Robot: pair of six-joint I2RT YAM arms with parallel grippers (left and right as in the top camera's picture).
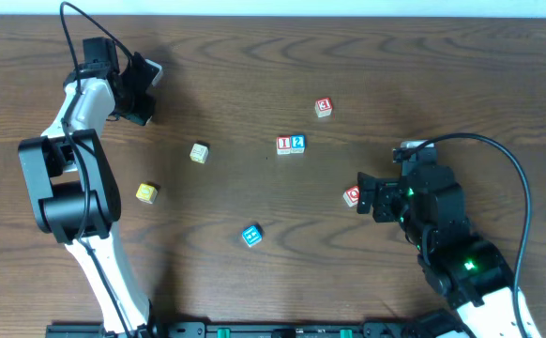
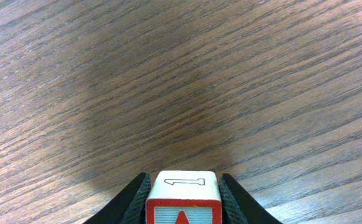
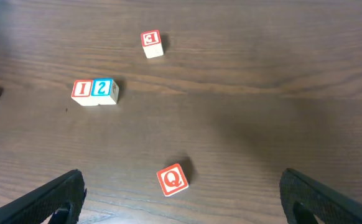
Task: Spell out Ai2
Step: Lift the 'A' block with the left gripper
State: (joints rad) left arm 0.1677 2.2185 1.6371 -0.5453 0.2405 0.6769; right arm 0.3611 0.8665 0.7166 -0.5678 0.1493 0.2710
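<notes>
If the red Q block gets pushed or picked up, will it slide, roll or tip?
The Q block looks like a rigid cube lying flat on the table, so it would probably slide, not roll. It sits turned at an angle, so a push on a corner may spin it. Its flat sides should grip firmly.

I block (image 3: 82, 89) red; 2 block (image 3: 103, 88) blue; held block (image 2: 184, 198) white, red-bordered; table (image 3: 280, 56) brown wood-grain.
</notes>
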